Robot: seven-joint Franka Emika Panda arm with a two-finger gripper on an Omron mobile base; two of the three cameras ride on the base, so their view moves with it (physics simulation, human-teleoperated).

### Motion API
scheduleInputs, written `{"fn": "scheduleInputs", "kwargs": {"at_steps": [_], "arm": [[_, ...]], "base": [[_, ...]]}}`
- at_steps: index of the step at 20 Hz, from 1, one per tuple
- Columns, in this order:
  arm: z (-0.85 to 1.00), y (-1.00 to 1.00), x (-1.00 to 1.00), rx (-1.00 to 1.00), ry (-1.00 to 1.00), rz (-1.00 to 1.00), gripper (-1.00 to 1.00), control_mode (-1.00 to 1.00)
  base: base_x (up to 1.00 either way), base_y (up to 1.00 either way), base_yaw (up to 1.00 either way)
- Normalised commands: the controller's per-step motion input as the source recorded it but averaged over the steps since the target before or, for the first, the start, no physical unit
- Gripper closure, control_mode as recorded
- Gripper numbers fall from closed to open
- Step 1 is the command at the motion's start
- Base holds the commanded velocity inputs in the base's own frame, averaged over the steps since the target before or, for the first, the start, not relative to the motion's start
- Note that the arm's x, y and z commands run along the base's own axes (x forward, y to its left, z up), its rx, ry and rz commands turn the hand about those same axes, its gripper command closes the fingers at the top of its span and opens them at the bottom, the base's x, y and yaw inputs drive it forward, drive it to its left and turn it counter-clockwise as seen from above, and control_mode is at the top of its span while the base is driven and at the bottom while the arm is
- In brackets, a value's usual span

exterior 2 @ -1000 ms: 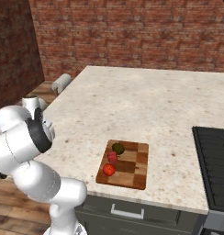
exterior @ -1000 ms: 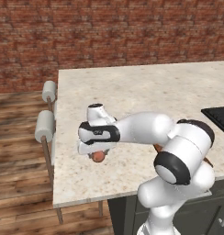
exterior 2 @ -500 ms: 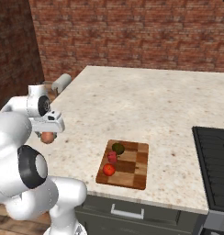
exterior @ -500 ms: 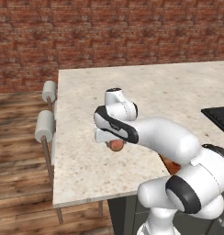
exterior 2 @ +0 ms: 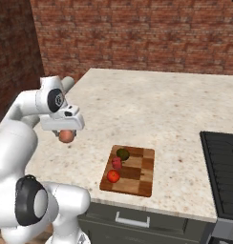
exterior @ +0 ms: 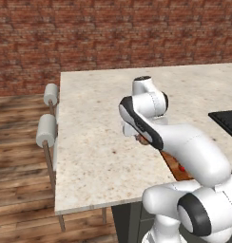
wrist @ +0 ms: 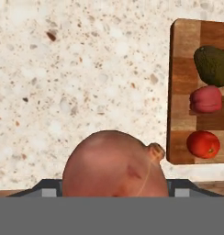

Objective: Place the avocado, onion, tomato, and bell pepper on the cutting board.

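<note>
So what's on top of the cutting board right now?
On the cutting board sit the avocado, the bell pepper and the tomato. The onion is not; the gripper holds it above the counter.

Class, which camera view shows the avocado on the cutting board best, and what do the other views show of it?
The right base view: the whole avocado lies unobstructed at the cutting board's far left corner. The hand view cuts the avocado off at the frame edge. In the left base view, the arm hides that part of the board.
</note>
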Motion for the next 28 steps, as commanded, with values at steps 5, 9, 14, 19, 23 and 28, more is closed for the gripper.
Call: {"fn": "scheduleInputs", "kwargs": {"at_steps": [5,9,14,19,23,28], "arm": [[0.35,-0.80,0.00,-0.06,-0.02,0.00,1.00,-1.00],[0.19,-0.67,0.11,-0.01,0.00,0.00,1.00,-1.00],[0.09,-0.69,0.21,0.00,0.00,0.00,1.00,-1.00],[0.00,-0.69,0.26,0.00,0.00,0.00,1.00,-1.00],[0.00,-0.64,0.22,0.03,0.00,0.00,1.00,-1.00],[-0.04,-0.56,0.16,0.03,0.00,0.00,1.00,-1.00]], "base": [[0.00,0.00,0.00],[0.00,0.00,0.00],[0.00,0.00,0.00],[0.00,0.00,0.00],[0.00,0.00,0.00],[0.00,0.00,0.00]]}}
